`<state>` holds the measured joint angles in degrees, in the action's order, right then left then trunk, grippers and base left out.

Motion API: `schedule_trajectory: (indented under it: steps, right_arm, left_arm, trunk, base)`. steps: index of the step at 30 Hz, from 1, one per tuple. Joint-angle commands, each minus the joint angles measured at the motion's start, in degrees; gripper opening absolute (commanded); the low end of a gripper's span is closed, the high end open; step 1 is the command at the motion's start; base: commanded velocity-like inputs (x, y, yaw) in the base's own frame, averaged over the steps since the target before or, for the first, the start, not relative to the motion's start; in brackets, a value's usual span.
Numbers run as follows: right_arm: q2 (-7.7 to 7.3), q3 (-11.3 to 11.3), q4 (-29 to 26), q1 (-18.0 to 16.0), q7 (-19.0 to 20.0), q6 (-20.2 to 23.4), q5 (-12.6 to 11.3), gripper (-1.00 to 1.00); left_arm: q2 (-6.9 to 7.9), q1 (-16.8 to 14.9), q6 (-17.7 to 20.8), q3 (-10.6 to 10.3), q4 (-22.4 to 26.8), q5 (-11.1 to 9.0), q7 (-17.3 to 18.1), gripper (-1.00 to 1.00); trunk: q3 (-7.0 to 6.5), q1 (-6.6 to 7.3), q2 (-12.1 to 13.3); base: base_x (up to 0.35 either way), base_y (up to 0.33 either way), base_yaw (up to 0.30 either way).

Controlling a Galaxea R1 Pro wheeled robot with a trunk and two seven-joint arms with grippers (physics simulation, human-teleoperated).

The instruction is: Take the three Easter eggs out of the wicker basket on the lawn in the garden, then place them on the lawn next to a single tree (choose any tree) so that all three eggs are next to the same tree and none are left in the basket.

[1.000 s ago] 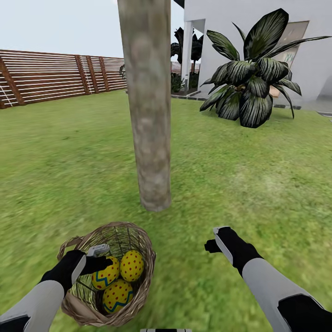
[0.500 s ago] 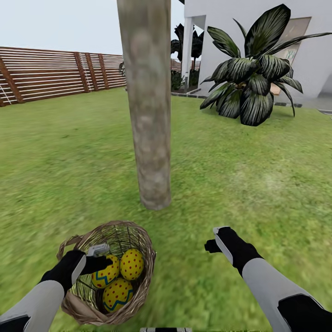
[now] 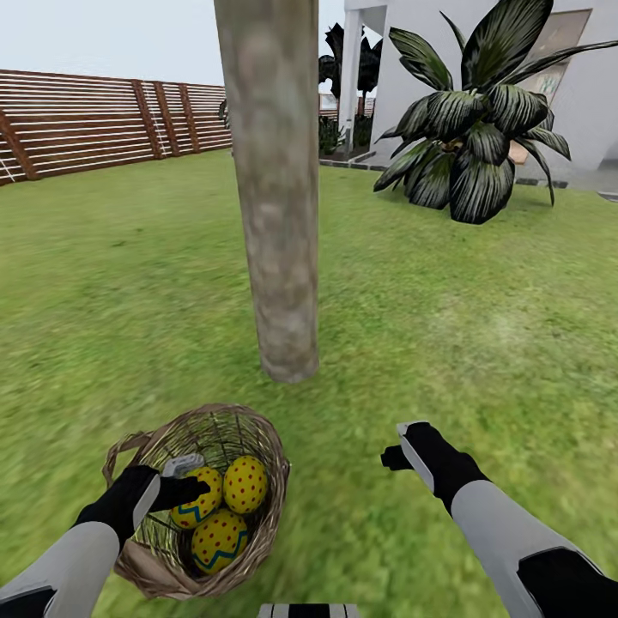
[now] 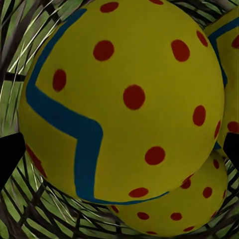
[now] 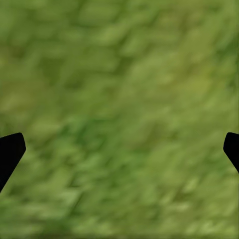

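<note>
Down inside the wicker basket [image 3: 257,524], just short of the tree [image 3: 275,215], we are reaching with our left gripper [image 3: 190,481] toward the three Easter eggs [image 3: 221,515]. We are closing on the zigzag egg [image 4: 124,104], the one on the left side of the basket, beside where the plain dotted egg [image 3: 245,483] sits. In the left wrist view the two fingertips are standing wide apart at either edge with the egg between them, gripping nothing yet as far as we can judge. Our right gripper [image 3: 402,453] is hanging spread open over bare lawn [image 5: 119,99], well apart from the basket, holding nothing.

We are judging these eggs as smooth, hard and rounded, likely light but slippery, so we are wanting the pads across the widest belly, not near an end where they would squirt out. The zigzag egg's long axis seems to be tilting up and toward the trunk, narrower end uppermost, though we cannot tell for sure. The wicker looks stiff and may snag a finger.
</note>
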<state>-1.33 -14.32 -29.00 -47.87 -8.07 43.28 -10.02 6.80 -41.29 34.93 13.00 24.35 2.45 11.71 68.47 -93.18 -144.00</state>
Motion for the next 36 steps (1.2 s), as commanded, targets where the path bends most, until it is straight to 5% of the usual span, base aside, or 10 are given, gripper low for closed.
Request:
schedule_trajectory:
  steps: [1, 8, 36]
  right_arm:
    - [-0.07, -0.45, -0.09, -0.01, -0.45, 0.23, -0.61, 1.0]
    - [0.01, -0.45, -0.08, -0.03, -0.45, 0.24, -0.61, 1.0]
    - [0.1, -0.49, -0.05, -0.03, -0.36, 0.23, -0.61, 1.0]
  left_arm:
    - [-0.04, -0.02, 0.32, 0.36, 0.08, 0.27, 0.33, 1.0]
    - [-0.04, -0.02, 0.4, 0.35, 0.08, 0.28, 0.33, 1.0]
    - [-0.11, 0.0, 0.22, 0.36, 0.08, 0.19, 0.33, 1.0]
  trunk:
    - [0.27, -0.01, -0.03]
    - [1.82, -0.2, -0.13]
    - [2.26, -0.25, -0.15]
  base:
    - [0.0, 0.0, 0.0]
    - [0.0, 0.0, 0.0]
    - [0.0, 0.0, 0.0]
